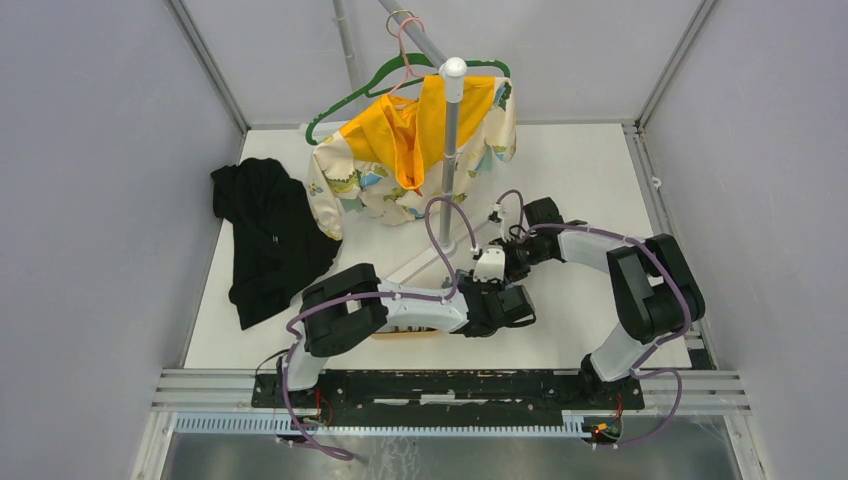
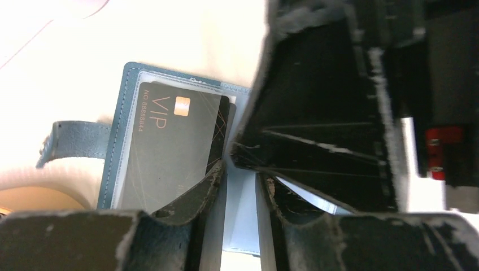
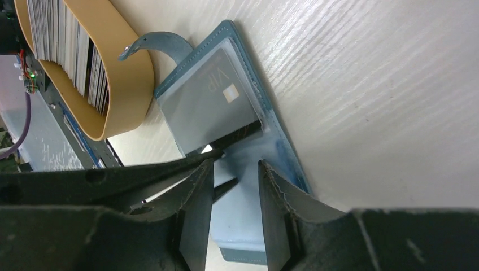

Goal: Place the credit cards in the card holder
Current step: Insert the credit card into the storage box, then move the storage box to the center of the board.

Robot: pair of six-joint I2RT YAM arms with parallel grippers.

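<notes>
While both arms are meeting low over the table [image 1: 590, 180], the left pincer [image 2: 240, 175] is hanging with its two fingers a narrow gap apart, gripping nothing. The card holder [image 2: 120, 121] is lying open and flat just beyond its fingertips, and the paler inner face is showing through that gap. One dark VIP card [image 2: 169, 147] is sitting under the clear sleeve of the holder's far half, just ahead of the pincer's left finger, with its near edge almost at the fingertip. The right pincer [image 3: 236, 169] is reaching in from the opposite side, nose to nose with the left one, its fingers likewise slightly parted and holding nothing. Whether either pincer is touching the holder I cannot tell. Beyond the right pincer, past the holder's curling tab [image 3: 164, 42], the remaining credit cards [image 3: 62, 39] are standing on edge in the tan tray [image 3: 121, 73], just beside the holder.
</notes>
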